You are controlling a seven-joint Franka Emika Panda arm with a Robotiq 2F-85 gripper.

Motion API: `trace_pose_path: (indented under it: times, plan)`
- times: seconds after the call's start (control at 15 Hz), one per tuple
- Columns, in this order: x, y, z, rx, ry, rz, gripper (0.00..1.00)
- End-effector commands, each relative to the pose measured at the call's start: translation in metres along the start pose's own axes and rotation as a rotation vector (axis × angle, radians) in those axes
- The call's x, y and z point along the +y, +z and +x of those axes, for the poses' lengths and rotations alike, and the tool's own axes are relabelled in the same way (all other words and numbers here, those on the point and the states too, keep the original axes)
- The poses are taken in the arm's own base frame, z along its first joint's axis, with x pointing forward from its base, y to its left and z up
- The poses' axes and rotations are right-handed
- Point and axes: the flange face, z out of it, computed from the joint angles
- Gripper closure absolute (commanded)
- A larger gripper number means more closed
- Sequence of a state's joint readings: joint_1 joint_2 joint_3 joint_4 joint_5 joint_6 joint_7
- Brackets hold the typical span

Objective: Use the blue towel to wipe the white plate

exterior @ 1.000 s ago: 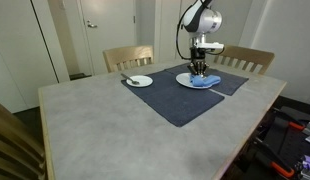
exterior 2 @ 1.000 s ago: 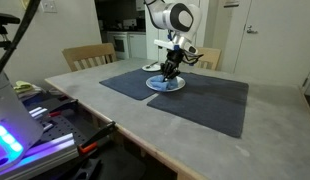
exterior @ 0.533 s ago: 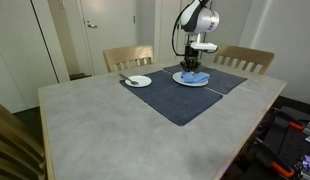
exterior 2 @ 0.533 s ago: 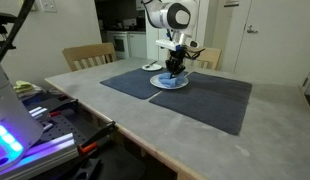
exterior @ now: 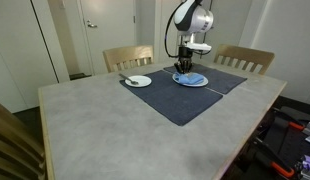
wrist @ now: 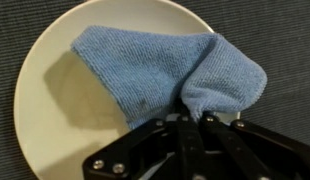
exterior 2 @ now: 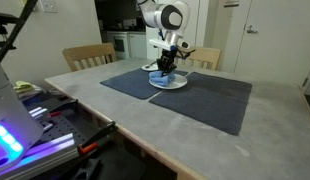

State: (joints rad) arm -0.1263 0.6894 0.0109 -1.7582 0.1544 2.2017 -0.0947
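The white plate (wrist: 55, 110) lies on a dark navy mat (wrist: 275, 30) and fills most of the wrist view. The blue towel (wrist: 145, 65) lies rumpled on it, with one fold hanging over the plate's edge onto the mat. My gripper (wrist: 190, 118) is shut on a bunched fold of the towel, pressing it down on the plate. In both exterior views the gripper (exterior: 185, 70) (exterior 2: 165, 72) stands upright over the plate (exterior: 191, 80) (exterior 2: 167, 84) with the towel (exterior: 193, 77) (exterior 2: 169, 80) under it.
A smaller white plate with a utensil (exterior: 138, 81) sits on the mat's other corner. A second navy mat (exterior 2: 210, 100) lies beside the first. Wooden chairs (exterior: 128, 58) (exterior: 245, 60) stand behind the grey table (exterior: 105, 130).
My gripper has slid with the towel across the plate, toward the smaller plate's side. The plate itself has shifted slightly the same way.
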Motion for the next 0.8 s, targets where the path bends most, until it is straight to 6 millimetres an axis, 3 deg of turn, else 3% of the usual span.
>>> trace_pose_path:
  times: [0.0,0.33,0.73]
  plan:
    - [-0.006,0.039,-0.007,-0.159,-0.064,0.019,0.99]
    - [0.008,0.041,-0.005,-0.171,-0.023,-0.030,0.99]
    - [0.005,0.018,-0.003,-0.121,-0.003,-0.072,0.99]
